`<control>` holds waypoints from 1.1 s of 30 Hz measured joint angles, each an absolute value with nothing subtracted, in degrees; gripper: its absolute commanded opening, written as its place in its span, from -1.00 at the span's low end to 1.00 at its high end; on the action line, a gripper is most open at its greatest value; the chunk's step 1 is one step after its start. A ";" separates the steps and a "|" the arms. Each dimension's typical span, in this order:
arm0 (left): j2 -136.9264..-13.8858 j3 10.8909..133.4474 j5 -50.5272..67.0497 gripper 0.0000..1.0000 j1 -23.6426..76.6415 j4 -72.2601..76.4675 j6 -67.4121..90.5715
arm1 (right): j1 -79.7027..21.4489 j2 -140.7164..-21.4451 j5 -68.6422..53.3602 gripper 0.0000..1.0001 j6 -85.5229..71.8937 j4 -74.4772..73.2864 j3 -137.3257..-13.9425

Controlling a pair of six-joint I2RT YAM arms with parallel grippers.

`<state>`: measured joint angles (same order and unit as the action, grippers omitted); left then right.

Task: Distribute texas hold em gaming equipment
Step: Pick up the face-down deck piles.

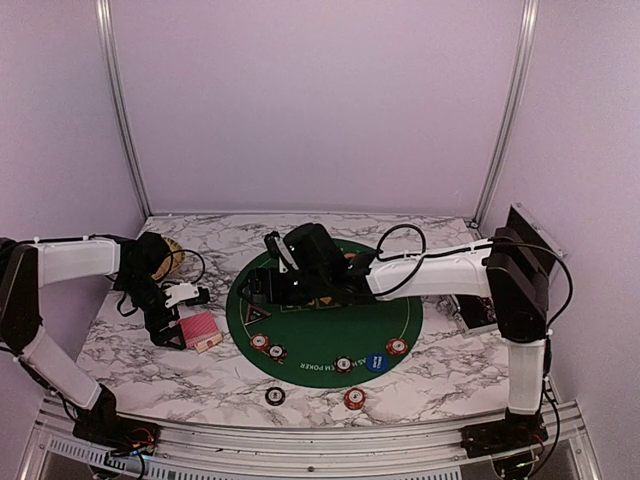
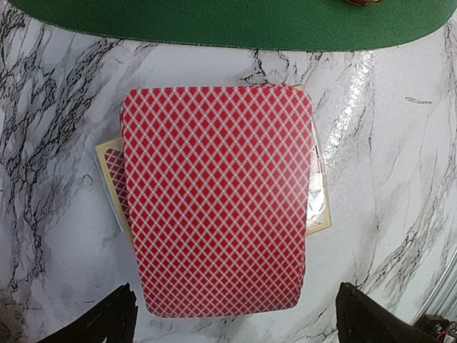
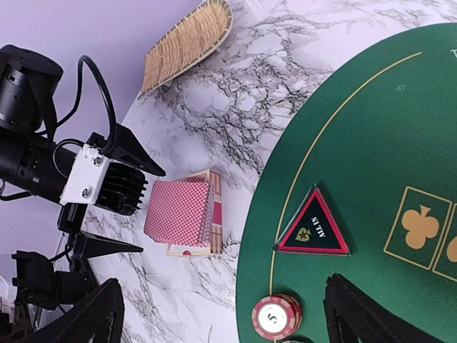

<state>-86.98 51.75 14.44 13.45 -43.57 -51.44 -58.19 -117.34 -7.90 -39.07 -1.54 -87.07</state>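
Top view: card-dealing step, by the look of it. Deck of red-backed cards [image 1: 200, 330] lying on marble table [image 1: 130, 350], left of green poker mat [image 1: 330, 335], left gripper [image 1: 178, 315] just beside it. Right gripper [image 1: 255, 290] over mat's left part. Chips [image 1: 343, 364] and blue button [image 1: 375, 362] along near rim. Plain lilac walls behind.

Left wrist: fingers [image 2: 107, 318] wide apart, empty, deck just ahead. Next, probably a careful pinch on the top card alone.

Right wrist: spread wide, holding nothing, above triangular marker [image 3: 313, 230] and chip stack [image 3: 277, 316]. Woven basket [image 3: 189, 43] well off.

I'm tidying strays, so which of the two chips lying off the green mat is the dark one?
The dark chip, on the left in the top view; the other stray, the red chip, sits to its right.
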 measured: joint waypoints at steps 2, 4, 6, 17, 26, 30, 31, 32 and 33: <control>-87.24 51.81 14.44 0.98 13.50 -43.55 -51.44 | -57.78 -116.20 -8.05 0.96 -39.46 -0.80 -85.58; -87.70 51.88 14.44 0.98 13.56 -43.57 -51.42 | -57.49 -115.55 -8.08 0.98 -39.55 -0.12 -84.84; -88.16 52.01 14.44 0.98 13.67 -43.55 -51.42 | -57.34 -114.91 -8.08 0.98 -39.75 0.45 -84.05; -89.30 52.03 14.37 0.98 14.13 -43.40 -51.42 | -57.17 -114.34 -8.10 0.98 -40.53 1.43 -83.22; -89.86 52.03 14.31 0.98 14.33 -41.76 -51.35 | -56.69 -113.30 -9.04 0.98 -41.78 2.63 -80.53; -89.93 52.03 14.31 0.98 14.33 -40.75 -51.35 | -56.34 -112.22 -9.67 0.98 -42.37 3.42 -79.31; -90.00 52.01 14.31 0.98 14.33 -40.49 -51.37 | -56.21 -111.94 -9.89 0.98 -42.54 3.68 -79.05; -90.11 52.01 14.26 0.98 14.33 -40.32 -51.37 | -56.10 -111.72 -10.04 0.98 -42.81 4.03 -78.78; -90.19 51.96 14.20 0.98 14.35 -40.16 -51.40 | -55.99 -111.55 -10.11 0.98 -43.05 4.25 -78.61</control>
